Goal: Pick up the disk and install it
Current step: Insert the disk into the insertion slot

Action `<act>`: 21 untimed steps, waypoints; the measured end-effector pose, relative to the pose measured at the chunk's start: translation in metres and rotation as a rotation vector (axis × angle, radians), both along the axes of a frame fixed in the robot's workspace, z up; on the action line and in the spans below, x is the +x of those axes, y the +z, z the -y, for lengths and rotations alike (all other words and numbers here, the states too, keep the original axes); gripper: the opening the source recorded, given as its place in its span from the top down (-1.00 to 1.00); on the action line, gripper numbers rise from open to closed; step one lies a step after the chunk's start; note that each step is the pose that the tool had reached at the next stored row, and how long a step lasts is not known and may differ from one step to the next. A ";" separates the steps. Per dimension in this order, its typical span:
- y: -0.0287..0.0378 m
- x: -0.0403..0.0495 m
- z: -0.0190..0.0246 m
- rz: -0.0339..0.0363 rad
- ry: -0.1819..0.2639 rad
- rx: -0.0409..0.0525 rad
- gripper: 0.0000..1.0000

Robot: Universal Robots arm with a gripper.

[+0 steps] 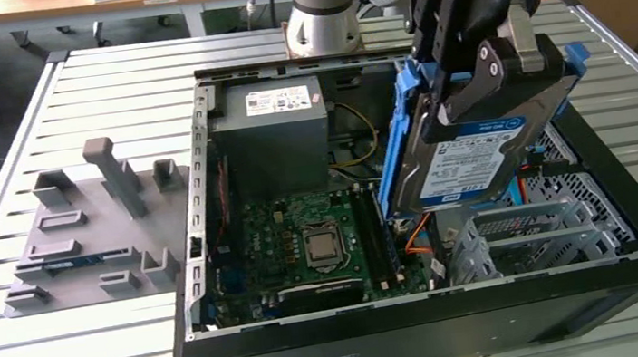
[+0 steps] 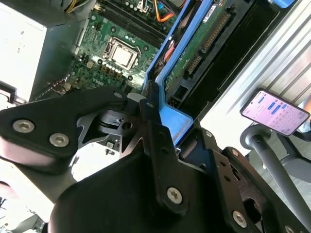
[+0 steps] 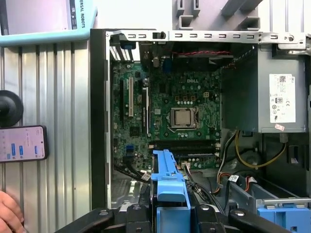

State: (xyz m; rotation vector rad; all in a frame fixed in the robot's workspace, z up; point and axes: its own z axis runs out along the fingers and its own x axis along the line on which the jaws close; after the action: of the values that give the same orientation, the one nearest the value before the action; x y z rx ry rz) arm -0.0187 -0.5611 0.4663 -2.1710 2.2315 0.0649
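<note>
Holds disk on edge and tilted, jaws clenched on its upper end, label facing out. Hangs over open case on desk, between motherboard and drive cage.

Covered and cropped parts

The upper end of the disk is covered by the tool, and the arm is cut off by the exterior view's top edge. Part of the computer case interior is hidden behind the disk. In the first wrist view, a hand and a phone are cropped at the border.
</note>
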 end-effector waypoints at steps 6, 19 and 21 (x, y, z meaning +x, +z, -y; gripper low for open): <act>-0.0007 0.0010 0.0002 0.0001 0.000 0.0001 0.27; -0.0056 0.0028 0.0126 0.0000 0.000 -0.0001 0.27; -0.0071 0.0055 0.0126 0.0000 0.000 0.0001 0.27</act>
State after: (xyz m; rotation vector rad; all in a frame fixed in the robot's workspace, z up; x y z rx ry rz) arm -0.0132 -0.5737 0.4592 -2.1709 2.2314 0.0650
